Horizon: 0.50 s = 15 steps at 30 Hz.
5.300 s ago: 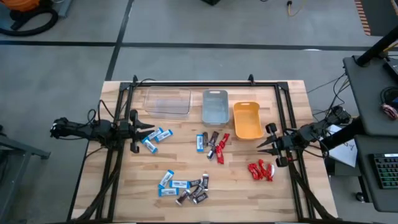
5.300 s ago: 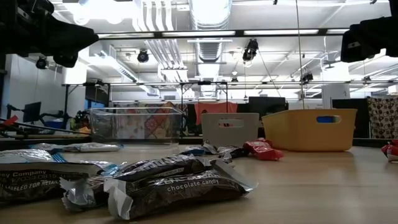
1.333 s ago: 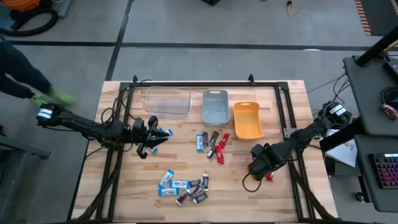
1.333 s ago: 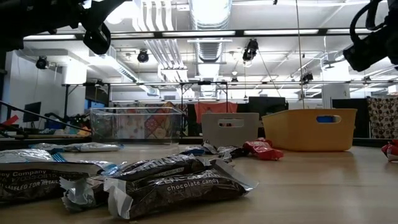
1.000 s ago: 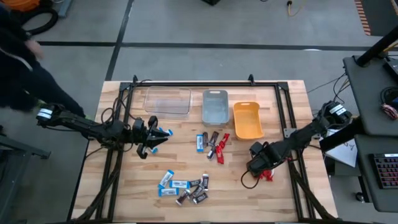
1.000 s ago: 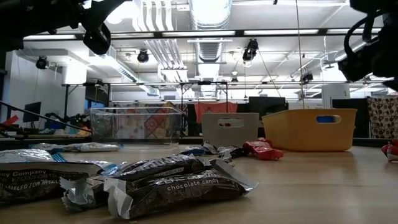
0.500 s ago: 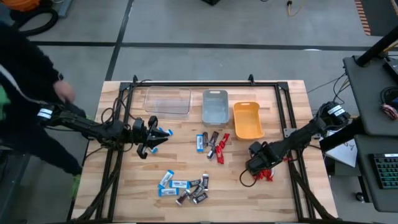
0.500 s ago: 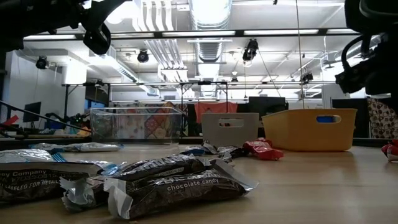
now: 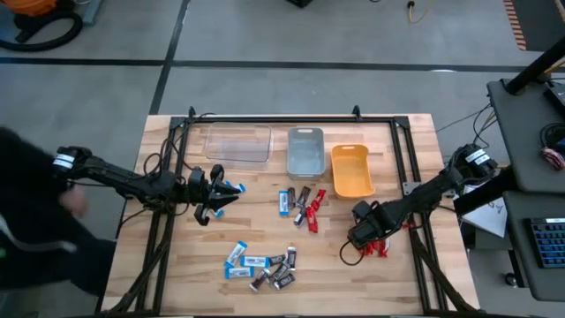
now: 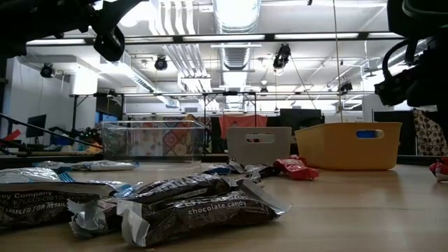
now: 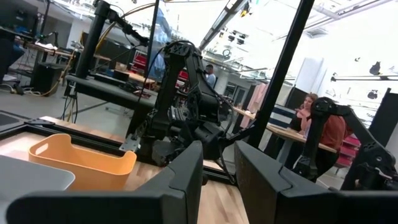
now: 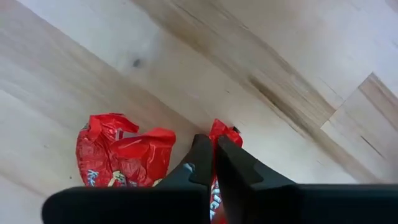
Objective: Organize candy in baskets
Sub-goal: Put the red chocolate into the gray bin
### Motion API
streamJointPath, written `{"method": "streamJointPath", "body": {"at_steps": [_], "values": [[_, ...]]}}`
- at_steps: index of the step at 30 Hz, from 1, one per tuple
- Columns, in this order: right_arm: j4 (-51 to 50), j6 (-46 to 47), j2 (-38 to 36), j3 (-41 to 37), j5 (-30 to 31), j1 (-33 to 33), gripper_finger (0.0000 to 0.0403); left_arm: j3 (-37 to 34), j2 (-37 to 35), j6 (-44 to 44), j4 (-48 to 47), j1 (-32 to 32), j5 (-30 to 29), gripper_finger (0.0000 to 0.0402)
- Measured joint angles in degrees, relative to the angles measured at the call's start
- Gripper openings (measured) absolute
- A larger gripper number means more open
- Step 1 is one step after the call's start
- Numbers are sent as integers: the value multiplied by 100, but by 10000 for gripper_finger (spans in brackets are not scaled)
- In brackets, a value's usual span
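Three baskets stand in a row at the far side: clear (image 9: 237, 143), grey-blue (image 9: 305, 152), orange-yellow (image 9: 351, 170). Candy lies in groups on the wood: a mixed group at the middle (image 9: 300, 205), blue and brown bars near the front (image 9: 260, 265), and red wrappers (image 9: 378, 247) at the right. My right gripper (image 9: 364, 237) points down over the red wrappers and is shut on one. My left gripper (image 9: 217, 190) hovers level above the blue bars (image 9: 231, 187) at the left, with a narrow gap between its fingers and nothing in it. My right gripper pinches the end of one red wrapper (image 12: 222, 132) between its two fingertips, coming from above and pointing down. The rest of that wrapper (image 12: 211, 200) runs back under the fingers. It appears to lie on the table beside two other red pieces (image 12: 121, 158).
A person in dark clothes (image 9: 35, 230) moves just beyond the table's left edge. Black frame rails (image 9: 291, 117) run along the far edge and both sides. Bare wood lies between the middle group and the red wrappers. More people sit in the room behind (image 11: 326, 134).
My right gripper has come down and shifted slightly toward the table's left, settling onto the red wrappers. My left gripper has moved sideways and risen a little. The person beyond the left edge has walked toward the near side.
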Motion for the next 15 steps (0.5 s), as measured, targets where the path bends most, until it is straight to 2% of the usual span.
{"method": "streamJointPath", "body": {"at_steps": [6, 15], "values": [[-1, -337, -427, 183, 180, 1, 9, 0, 0, 0, -16, 0, -2, 77], [333, -1007, -1337, 478, 1568, 0, 9, -2, 0, 10, -13, 0, -7, 77]]}}
